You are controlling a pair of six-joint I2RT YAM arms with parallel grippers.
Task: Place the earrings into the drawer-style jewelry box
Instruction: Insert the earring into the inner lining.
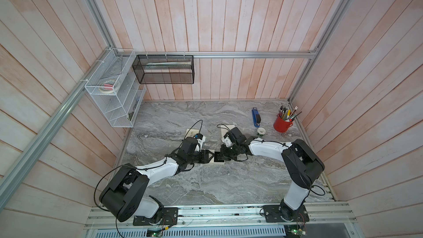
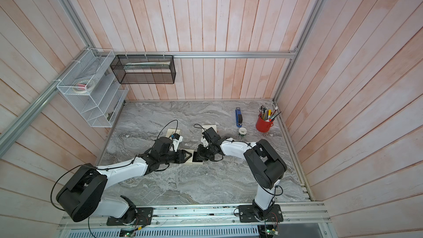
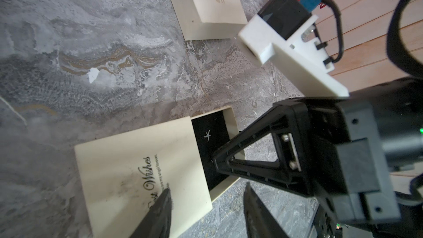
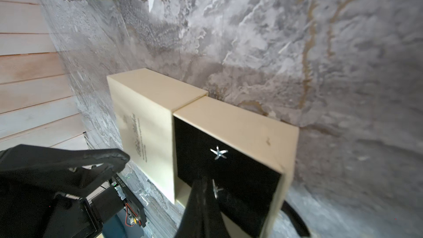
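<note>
The cream drawer-style jewelry box (image 4: 146,101) lies mid-table, also seen in a top view (image 1: 220,162). Its black-lined drawer (image 4: 242,120) is pulled out. One silver star-shaped earring (image 4: 218,152) lies on the lining and also shows in the left wrist view (image 3: 207,135). My right gripper (image 4: 206,179) hangs over the drawer, shut beside a second star earring (image 4: 215,188). My left gripper (image 3: 208,187) is open at the sleeve end. One finger (image 3: 160,209) is over the lettered sleeve top and the other is beside the box. Touching cannot be told.
Two more cream boxes (image 1: 192,132) (image 1: 226,127) lie just behind the arms. A blue stapler (image 1: 256,117), a tape roll (image 1: 260,131) and a red cup of pens (image 1: 282,123) stand at the back right. Wire baskets (image 1: 114,90) (image 1: 164,69) hang on the back left wall.
</note>
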